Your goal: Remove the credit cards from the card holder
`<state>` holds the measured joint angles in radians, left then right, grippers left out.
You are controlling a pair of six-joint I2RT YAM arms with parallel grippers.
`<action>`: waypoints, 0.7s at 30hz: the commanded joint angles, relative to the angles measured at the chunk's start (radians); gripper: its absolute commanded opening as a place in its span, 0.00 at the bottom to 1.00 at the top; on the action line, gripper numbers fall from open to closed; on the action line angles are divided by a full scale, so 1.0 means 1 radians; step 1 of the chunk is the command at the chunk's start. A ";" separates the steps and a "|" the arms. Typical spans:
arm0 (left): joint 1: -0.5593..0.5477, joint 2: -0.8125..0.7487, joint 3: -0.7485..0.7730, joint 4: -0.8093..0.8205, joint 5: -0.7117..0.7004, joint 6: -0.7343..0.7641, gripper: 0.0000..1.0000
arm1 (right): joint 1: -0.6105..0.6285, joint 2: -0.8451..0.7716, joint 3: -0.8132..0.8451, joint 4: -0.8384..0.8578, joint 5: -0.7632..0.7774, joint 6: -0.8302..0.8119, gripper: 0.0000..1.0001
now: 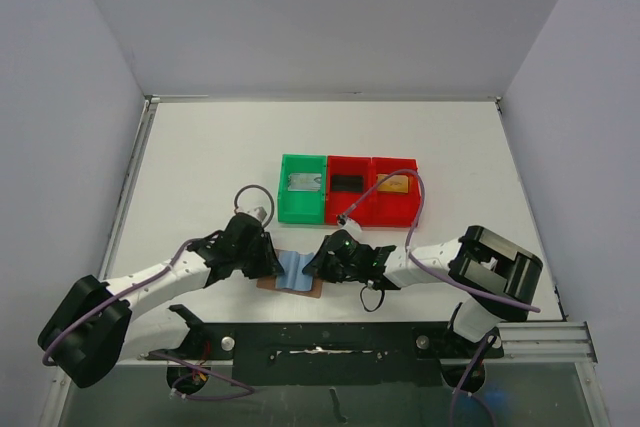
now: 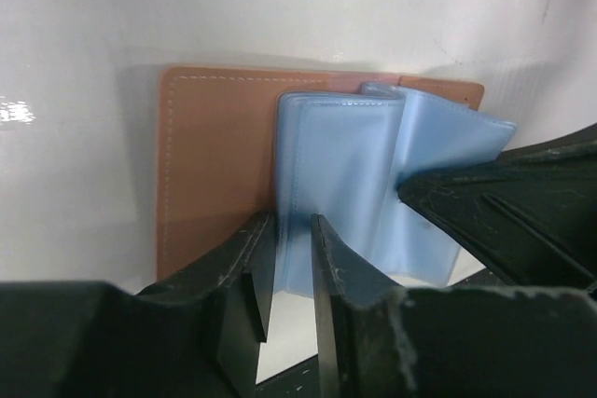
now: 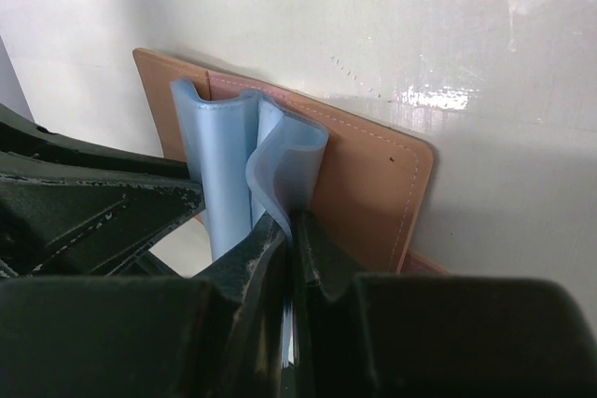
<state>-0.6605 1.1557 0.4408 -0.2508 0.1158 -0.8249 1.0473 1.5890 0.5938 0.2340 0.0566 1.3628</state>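
Note:
The card holder (image 1: 268,284) is a brown leather folder (image 2: 215,156) lying open on the table near the arm bases, with blue plastic sleeves (image 2: 345,156) standing up from it. My left gripper (image 2: 291,223) is closing its jaws on the near edge of the left sleeve. My right gripper (image 3: 291,221) is shut on the thin right sleeve (image 3: 284,160), which curls up out of its fingertips. No card shows in the sleeves. The credit cards lie in the bins: a silver-grey one (image 1: 303,183), a black one (image 1: 347,183) and a gold-tan one (image 1: 393,184).
A green bin (image 1: 288,209) and two red bins (image 1: 372,215) stand in a row just beyond the holder. The two grippers face each other closely across the holder. Grey walls enclose the white table (image 1: 210,157) on three sides.

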 commanded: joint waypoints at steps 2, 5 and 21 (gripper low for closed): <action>-0.014 -0.010 -0.012 0.118 0.108 -0.037 0.18 | -0.001 0.023 0.021 0.007 -0.014 -0.007 0.05; -0.013 -0.019 -0.001 0.085 0.083 -0.030 0.18 | 0.000 0.019 0.024 -0.003 -0.013 -0.009 0.05; -0.011 -0.164 0.199 -0.252 -0.260 0.030 0.46 | -0.004 -0.315 0.218 -0.702 0.332 -0.157 0.62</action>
<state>-0.6685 1.0321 0.5583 -0.4366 -0.0391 -0.8261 1.0477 1.4376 0.7502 -0.2798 0.2344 1.2858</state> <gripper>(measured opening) 0.440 0.563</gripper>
